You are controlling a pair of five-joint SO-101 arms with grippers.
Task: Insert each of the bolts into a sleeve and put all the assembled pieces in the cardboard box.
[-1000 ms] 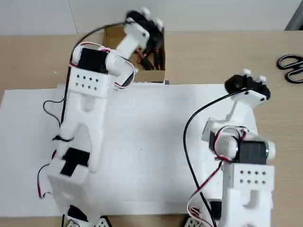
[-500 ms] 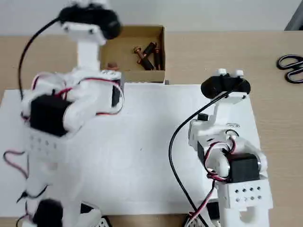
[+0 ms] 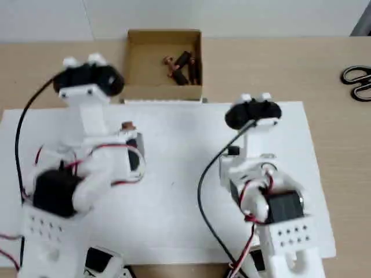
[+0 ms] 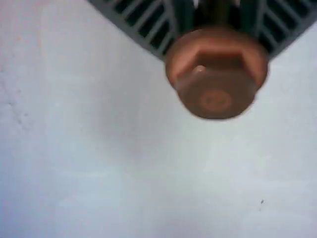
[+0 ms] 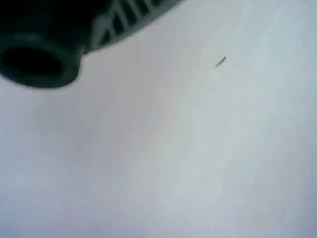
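So, insertion step I reckon: left tool (image 4: 214, 11) grips a bolt (image 4: 216, 74), right tool (image 5: 116, 20) clamps a sleeve (image 5: 39, 62). Next move needs them lined up end to end.

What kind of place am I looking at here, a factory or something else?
Probably a small robotics test bench, not a factory: two white plastic arms at a wooden table, a little cardboard box holding bolts, and black-handled scissors lying nearby.

Copper bolt (image 4: 216, 74); black sleeve (image 5: 39, 62); pieces (image 3: 183, 66) in box (image 3: 145, 58)
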